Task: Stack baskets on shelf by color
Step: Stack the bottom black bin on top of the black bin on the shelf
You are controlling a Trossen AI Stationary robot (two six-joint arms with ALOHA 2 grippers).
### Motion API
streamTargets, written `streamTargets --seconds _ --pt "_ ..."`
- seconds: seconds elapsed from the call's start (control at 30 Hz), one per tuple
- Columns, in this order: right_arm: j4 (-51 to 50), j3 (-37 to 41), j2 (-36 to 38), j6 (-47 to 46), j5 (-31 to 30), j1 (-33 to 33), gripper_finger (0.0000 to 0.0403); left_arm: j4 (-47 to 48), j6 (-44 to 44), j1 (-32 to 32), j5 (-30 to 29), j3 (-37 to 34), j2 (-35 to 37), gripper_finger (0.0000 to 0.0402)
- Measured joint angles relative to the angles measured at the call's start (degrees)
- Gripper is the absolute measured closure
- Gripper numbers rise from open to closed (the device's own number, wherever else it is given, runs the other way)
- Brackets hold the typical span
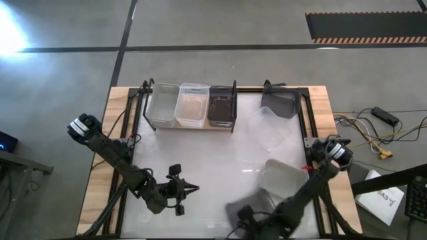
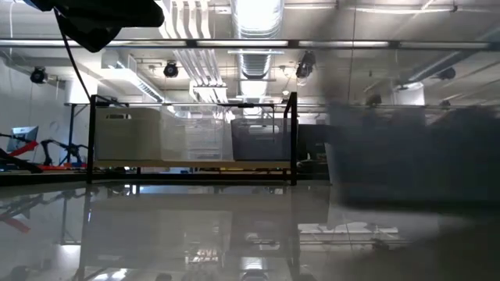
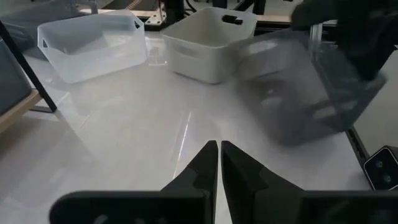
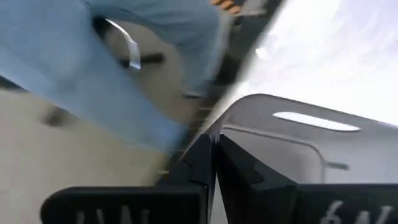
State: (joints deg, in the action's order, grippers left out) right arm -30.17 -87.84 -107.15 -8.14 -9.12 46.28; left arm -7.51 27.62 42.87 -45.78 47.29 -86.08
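White glossy counter (image 1: 200,160) with wooden edges, on grey concrete floor (image 1: 200,27). Shelf (image 1: 190,125) at far edge, carrying three baskets (image 1: 192,105). Others loose to its right. Right gripper (image 4: 213,144) clamped on dark grey basket (image 3: 305,87), lifted near front. Left gripper (image 3: 219,148) idle, jaws together.

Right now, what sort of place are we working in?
Probably an industrial lab or workshop: exposed ceiling ducts, a bare concrete floor with hazard-striped matting, and loose cables beside the table.
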Motion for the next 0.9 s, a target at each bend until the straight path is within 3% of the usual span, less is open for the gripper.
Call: streamTargets --seconds 0.2,0.5,0.77,0.9 --pt "0.1 0.1 0.0 23.4 -3.7 -8.0 0.0394 0.5 0.0 0.0 0.0 0.0 0.0 0.0398" --pt "-6.2 0.2 -0.5 34.8 -2.7 -15.3 0.0389 0.5 0.0 0.0 0.0 0.0 0.0 0.0398" --pt "-11.5 -0.4 -0.2 26.5 -8.7 -15.3 0.0292 0.4 0.5 0.4 0.0 0.0 0.0 0.0398" --pt "-10.1 -3.4 0.2 14.9 -10.3 -14.6 0.0241 0.1 0.6 0.5 -0.7 0.0 0.0 0.0398"
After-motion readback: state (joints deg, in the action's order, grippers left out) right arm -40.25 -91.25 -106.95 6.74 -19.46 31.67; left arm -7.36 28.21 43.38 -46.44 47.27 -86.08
